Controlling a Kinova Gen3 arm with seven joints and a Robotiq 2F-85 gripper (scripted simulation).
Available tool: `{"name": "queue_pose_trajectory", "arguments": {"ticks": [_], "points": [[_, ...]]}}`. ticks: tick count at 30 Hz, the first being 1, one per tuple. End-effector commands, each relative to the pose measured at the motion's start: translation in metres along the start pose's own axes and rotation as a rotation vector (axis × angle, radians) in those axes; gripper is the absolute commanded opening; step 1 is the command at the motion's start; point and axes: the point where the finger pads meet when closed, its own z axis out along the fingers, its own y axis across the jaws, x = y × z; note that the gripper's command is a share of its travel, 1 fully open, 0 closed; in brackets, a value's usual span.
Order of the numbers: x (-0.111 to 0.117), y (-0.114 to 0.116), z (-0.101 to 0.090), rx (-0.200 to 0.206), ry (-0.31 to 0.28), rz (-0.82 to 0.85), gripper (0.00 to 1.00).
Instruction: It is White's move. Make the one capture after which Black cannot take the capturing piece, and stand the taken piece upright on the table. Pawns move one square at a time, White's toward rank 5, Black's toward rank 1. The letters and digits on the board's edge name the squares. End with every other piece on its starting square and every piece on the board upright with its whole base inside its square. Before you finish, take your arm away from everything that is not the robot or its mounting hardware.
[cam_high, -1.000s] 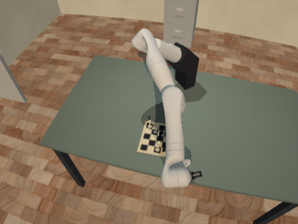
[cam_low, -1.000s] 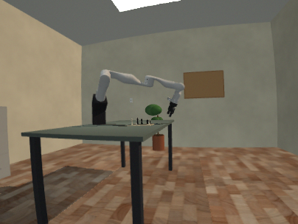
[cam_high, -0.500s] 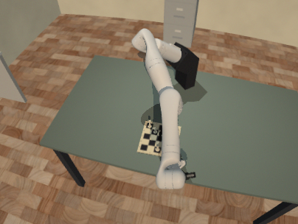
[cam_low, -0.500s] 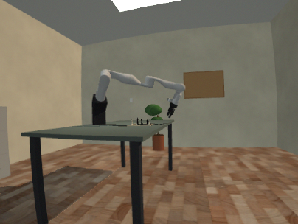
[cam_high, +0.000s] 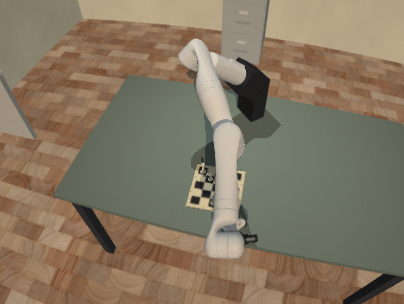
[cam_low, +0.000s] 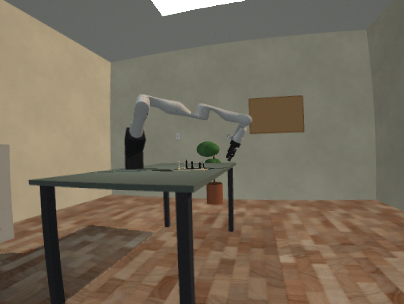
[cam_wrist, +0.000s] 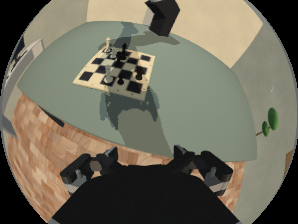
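Two fingers of your gripper (cam_high: 250, 239) (cam_low: 230, 157) (cam_wrist: 146, 151) stand fully apart, and nothing is held between them. It hangs beyond the near edge of the table (cam_high: 125, 175) (cam_low: 125, 177) (cam_wrist: 200, 100), high and well apart from the chessboard (cam_high: 189, 204) (cam_low: 206, 170) (cam_wrist: 150, 60), which lies flat on this table.

The step in hand, I judge, is to approach the board, or to look at it before choosing the capture. You should first read the squares and the pieces' kinds; from here I cannot tell which piece must be taken. Then bring the fingers above it, pointing straight down, and only after this descend slowly. Close on the upper part of the piece and lift it straight, because a slanted approach could push its neighbours.

The tall pale piece (cam_high: 202, 168) (cam_low: 179, 165) (cam_wrist: 107, 45) and the dark pieces (cam_low: 192, 164) (cam_wrist: 124, 48) stand upright, so their long axes go vertically, heads up. The board's near side runs roughly along the table's near edge. Which way any carved head faces, I cannot tell.
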Motion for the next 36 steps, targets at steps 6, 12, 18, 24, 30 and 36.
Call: {"name": "queue_pose_trajectory", "arguments": {"ticks": [6, 12, 18, 24, 30, 36], "points": [[0.002, -0.014, 0.001, 0.012, 0.012, 0.027, 1.00], [0.005, -0.026, 0.004, 0.025, 0.025, 0.051, 1.00], [0.005, -0.026, 0.004, 0.025, 0.025, 0.051, 1.00], [0.008, -0.037, 0.005, 0.037, 0.037, 0.074, 1.00], [0.011, -0.047, 0.007, 0.048, 0.048, 0.095, 1.00], [0.013, -0.057, 0.009, 0.058, 0.058, 0.115, 1.00]]}}
